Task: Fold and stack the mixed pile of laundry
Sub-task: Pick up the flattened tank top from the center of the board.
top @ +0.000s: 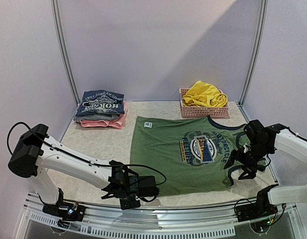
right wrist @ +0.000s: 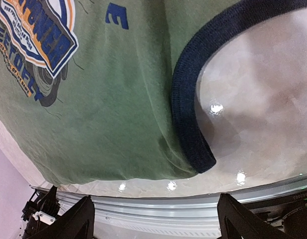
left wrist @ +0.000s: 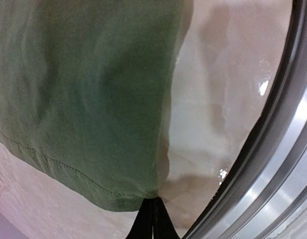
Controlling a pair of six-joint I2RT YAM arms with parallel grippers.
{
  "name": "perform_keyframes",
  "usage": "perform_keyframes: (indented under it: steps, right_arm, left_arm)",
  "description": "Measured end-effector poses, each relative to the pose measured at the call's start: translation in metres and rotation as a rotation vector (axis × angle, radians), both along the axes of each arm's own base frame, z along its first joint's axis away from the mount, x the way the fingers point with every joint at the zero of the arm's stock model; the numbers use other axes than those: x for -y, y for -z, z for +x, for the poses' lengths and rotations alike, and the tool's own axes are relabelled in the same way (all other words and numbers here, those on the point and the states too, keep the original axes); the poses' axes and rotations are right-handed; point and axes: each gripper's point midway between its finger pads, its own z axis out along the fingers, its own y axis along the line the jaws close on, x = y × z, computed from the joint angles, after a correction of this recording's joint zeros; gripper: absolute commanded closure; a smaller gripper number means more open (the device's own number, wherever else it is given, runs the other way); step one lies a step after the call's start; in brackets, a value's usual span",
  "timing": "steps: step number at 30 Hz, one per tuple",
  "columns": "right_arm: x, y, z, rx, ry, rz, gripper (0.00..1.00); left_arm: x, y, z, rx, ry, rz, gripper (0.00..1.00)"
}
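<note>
Basket point(top: 203, 111) holds yellow shorts point(top: 204, 93) behind shirt point(top: 163, 154).

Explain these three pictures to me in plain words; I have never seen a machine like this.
The machine is a left arm and a right arm, bolted at the near edge of a table. The wide picture looks down from above and behind them; the other two come from a camera on each wrist. A green shirt lies spread flat. At the back, a folded stack sits left, and a pink basket holding yellow shorts sits right. The left tool is shut, pinching the shirt's near hem corner. The right tool hangs open by the shirt's dark-trimmed armhole, holding nothing.
</note>
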Motion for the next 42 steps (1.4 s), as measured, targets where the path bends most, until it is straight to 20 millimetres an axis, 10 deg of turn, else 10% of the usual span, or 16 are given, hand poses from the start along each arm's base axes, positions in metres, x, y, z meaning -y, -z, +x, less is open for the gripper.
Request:
perform_keyframes:
  steps: [22,42]
  right_arm:
    - [-0.010,0.025,-0.018,-0.026,0.070,0.098,0.27]
    - [0.006,0.050,-0.020,-0.059,0.171,0.004,0.64]
  left_arm:
    - [0.003,-0.004,0.002,0.000,-0.041,-0.016,1.00]
    - [0.002,-0.004,0.003,-0.002,-0.055,-0.016,1.00]
